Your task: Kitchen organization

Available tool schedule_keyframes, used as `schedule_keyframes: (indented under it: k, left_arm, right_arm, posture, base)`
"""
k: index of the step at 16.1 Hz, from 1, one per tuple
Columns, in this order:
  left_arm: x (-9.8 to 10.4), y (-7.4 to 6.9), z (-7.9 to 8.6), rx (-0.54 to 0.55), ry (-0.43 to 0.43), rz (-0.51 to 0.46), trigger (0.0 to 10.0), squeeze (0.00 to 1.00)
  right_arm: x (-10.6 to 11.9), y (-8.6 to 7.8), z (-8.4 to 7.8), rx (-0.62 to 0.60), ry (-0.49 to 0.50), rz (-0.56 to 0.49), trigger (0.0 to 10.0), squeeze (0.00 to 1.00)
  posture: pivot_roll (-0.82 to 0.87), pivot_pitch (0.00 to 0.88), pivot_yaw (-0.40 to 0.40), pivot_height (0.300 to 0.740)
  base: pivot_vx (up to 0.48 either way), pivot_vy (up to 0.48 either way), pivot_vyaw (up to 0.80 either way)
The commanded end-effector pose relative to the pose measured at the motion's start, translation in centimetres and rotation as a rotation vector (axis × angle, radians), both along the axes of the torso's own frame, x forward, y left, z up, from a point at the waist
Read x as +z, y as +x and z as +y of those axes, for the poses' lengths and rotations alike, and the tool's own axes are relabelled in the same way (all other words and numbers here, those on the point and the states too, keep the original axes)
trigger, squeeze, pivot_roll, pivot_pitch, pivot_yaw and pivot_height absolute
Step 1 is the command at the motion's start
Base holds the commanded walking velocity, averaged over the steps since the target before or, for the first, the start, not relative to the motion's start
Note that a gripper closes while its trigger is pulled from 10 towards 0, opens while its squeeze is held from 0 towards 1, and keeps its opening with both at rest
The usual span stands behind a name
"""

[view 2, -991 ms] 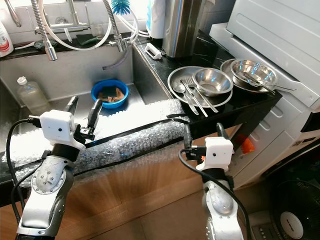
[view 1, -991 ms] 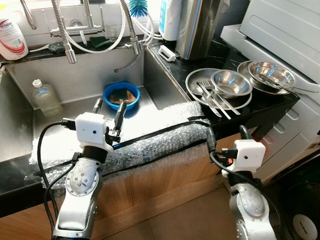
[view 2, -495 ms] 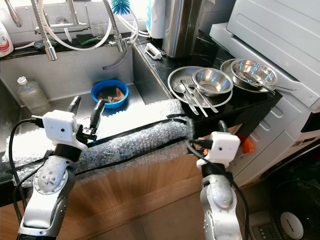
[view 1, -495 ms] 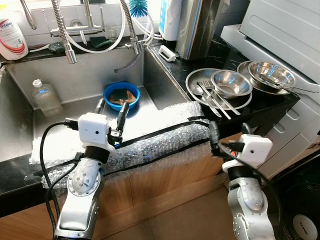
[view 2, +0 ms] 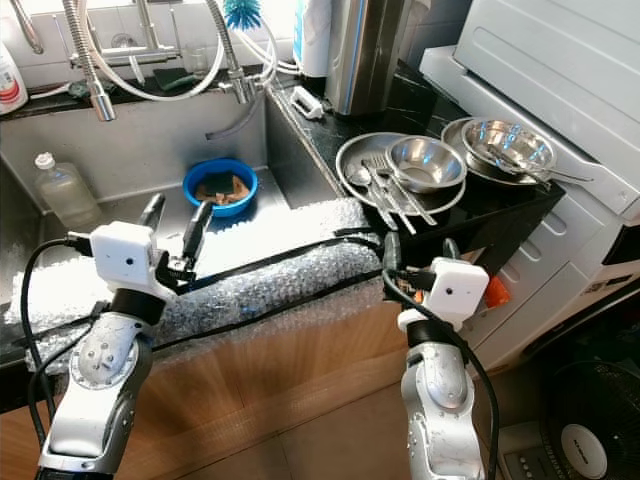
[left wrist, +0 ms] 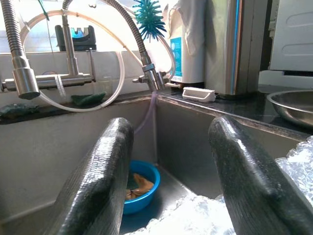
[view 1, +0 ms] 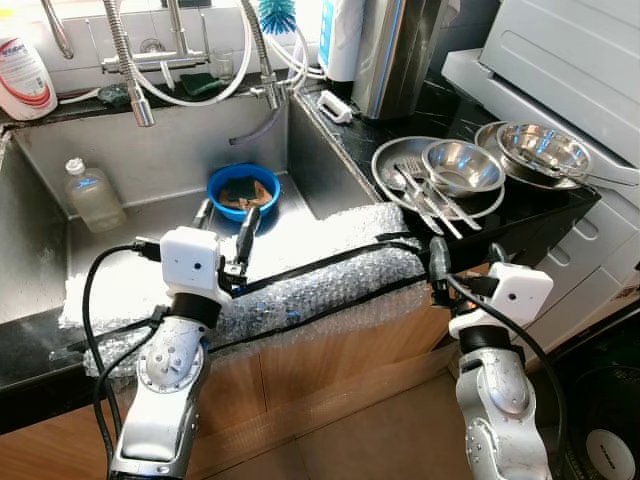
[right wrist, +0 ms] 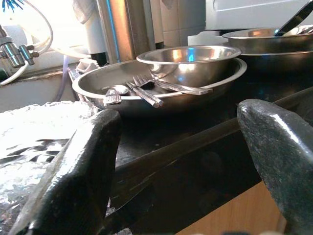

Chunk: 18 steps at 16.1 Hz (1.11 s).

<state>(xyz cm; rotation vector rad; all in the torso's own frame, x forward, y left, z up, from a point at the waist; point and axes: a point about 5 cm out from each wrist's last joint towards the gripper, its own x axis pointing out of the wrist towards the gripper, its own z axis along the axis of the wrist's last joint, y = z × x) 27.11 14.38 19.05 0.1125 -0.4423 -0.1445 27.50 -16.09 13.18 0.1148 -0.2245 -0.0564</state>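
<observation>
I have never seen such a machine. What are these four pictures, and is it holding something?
This is a humanoid robot at a kitchen sink. Two pictures come from its head camera, looking down at its silver arms. The other two come from cameras on its wrists, looking along the black fingers. The left gripper is open above the bubble wrap on the sink edge, facing a blue bowl. The right gripper is open in front of the counter edge, facing a steel plate with a fork and bowl. Nothing is held.

Steel sink [view 1: 40, 225], black counter [view 1: 545, 215], sunlit
</observation>
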Motion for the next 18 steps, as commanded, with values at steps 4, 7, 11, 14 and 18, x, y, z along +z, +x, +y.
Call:
schedule_keyframes:
  k: [4,7,11,14,18]
  left_arm:
    - [0.0,0.0,-0.1,0.002,0.01,-0.005,10.0,0.0]
    - [0.0,0.1,-0.1,0.001,0.011,-0.005,10.0,0.0]
    - [0.0,0.1,-0.3,-0.002,0.015,-0.005,10.0,0.0]
    - [0.1,0.1,-0.3,-0.003,0.017,-0.006,10.0,0.0]
    - [0.1,0.2,-0.4,-0.006,0.014,-0.006,10.0,0.0]
  right_arm:
    - [-0.3,0.2,-0.3,-0.023,0.012,0.022,4.0,0.0]
    - [-0.4,0.4,-0.3,-0.024,0.008,0.027,10.0,0.0]
    - [-0.2,0.6,-0.1,-0.012,0.013,0.017,6.0,0.0]
    - [-0.1,0.8,-0.1,-0.009,0.006,0.018,10.0,0.0]
    - [0.2,1.2,-0.1,-0.004,0.005,0.008,10.0,0.0]
  posture:
    - [0.05,0.113,-0.084,0.74]
    - [0.05,0.114,-0.082,0.74]
    - [0.05,0.114,-0.083,0.74]
    - [0.05,0.116,-0.083,0.74]
    - [0.05,0.115,-0.083,0.74]
  base:
    - [0.0,0.0,0.0]
    - [0.0,0.0,0.0]
    - [0.0,0.0,0.0]
    - [0.0,0.0,0.0]
    - [0.0,0.0,0.0]
